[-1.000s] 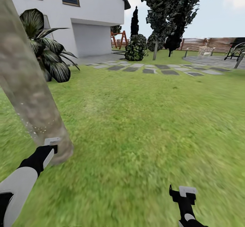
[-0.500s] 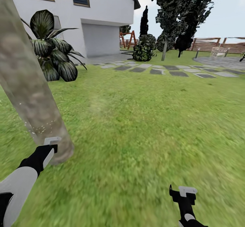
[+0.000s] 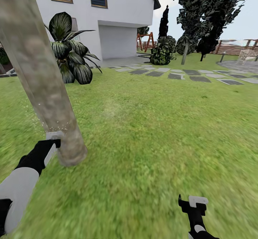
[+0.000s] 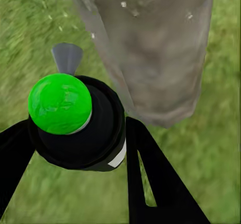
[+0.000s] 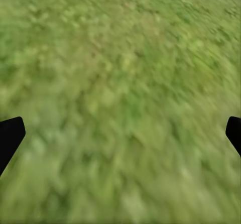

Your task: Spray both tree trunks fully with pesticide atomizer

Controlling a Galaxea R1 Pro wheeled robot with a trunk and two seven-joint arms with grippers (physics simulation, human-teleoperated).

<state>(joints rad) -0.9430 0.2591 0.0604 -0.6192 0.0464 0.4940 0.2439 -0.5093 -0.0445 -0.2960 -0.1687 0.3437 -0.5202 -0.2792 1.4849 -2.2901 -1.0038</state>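
View has swung left since a second ago, so the trunk point(image 3: 43, 78) sits closer to centre and more of the house point(image 3: 107, 17) shows. The left gripper point(image 4: 75, 148) is clamped on the atomizer point(image 4: 75, 118), right by the speck-dotted trunk base. Right gripper point(image 5: 120, 133) hangs wide open over grass point(image 3: 161, 131); no readable labels anywhere.

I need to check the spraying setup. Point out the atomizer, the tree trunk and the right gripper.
atomizer point(image 4: 60, 103): left wrist view, on its green cap.
tree trunk point(image 3: 43, 88): head view, on the mottled bark at mid-height.
right gripper point(image 3: 192, 202): head view, at its tip above the grass.
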